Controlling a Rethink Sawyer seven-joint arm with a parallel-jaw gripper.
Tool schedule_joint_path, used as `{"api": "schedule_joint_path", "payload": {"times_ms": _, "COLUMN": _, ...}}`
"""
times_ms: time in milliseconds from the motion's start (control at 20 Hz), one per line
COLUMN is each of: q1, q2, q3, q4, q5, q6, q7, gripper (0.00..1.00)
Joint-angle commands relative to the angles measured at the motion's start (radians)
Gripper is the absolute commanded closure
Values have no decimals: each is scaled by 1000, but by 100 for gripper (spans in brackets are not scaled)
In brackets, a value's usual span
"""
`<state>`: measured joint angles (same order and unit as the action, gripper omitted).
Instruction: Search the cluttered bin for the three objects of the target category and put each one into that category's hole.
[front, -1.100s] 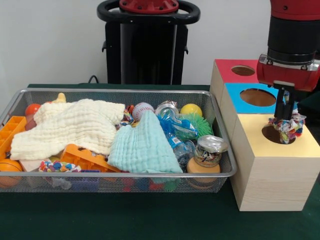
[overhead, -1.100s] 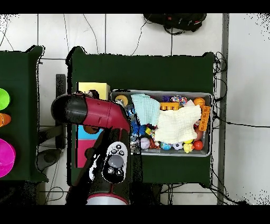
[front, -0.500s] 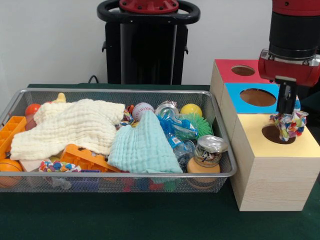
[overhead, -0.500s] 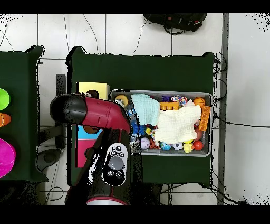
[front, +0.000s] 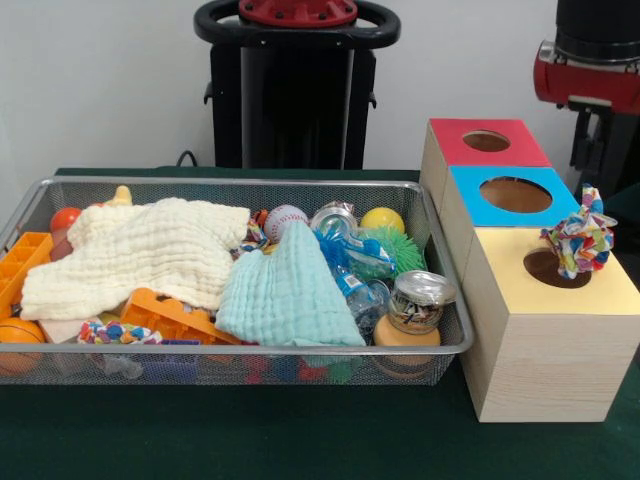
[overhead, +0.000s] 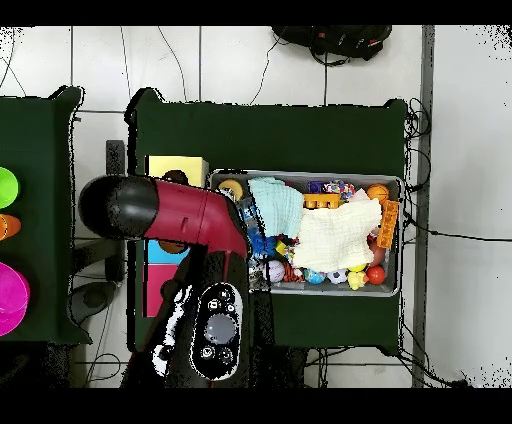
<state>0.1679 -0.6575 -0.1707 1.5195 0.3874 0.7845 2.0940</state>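
A multicoloured rope toy (front: 578, 240) rests on the far rim of the round hole (front: 548, 270) in the yellow-topped box (front: 585, 295), mostly sticking up out of it. My gripper (front: 597, 182) hangs just above and behind the toy, open and clear of it. A second rope toy (front: 118, 332) lies at the front left of the wire bin (front: 240, 349), and a bit of another (front: 252, 238) shows beside the baseball (front: 284, 220). In the overhead view my red arm (overhead: 170, 212) covers the boxes and hides the gripper.
Blue-topped (front: 515, 195) and red-topped (front: 487, 142) boxes stand behind the yellow one. The bin holds a cream cloth (front: 150, 250), a pale blue cloth (front: 285, 290), an orange plastic piece (front: 170, 315), a jar (front: 415, 310), a yellow ball (front: 382, 219) and other clutter.
My gripper has let go of the rope toy and risen straight up from the yellow box. The toy stays at the hole's rim.
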Motion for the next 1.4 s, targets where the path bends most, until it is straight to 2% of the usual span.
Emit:
{"api": "schedule_joint_path", "payload": {"times_ms": 50, "q1": -51, "q2": -20, "q3": 22, "q4": -8, "q5": -4, "q6": 134, "q7": 170, "gripper": 100}}
{"api": "schedule_joint_path", "payload": {"times_ms": 550, "q1": -62, "q2": -5, "q3": 24, "q4": -20, "q5": -16, "q6": 118, "q7": 166, "gripper": 100}}
{"api": "schedule_joint_path", "payload": {"times_ms": 1050, "q1": -65, "q2": 99, "q3": 42, "q4": -15, "q5": -26, "q6": -71, "q7": 154, "gripper": 100}}
{"api": "schedule_joint_path", "payload": {"times_ms": 1400, "q1": -50, "q2": 118, "q3": 33, "q4": -24, "q5": -27, "q6": -90, "q7": 165, "gripper": 100}}
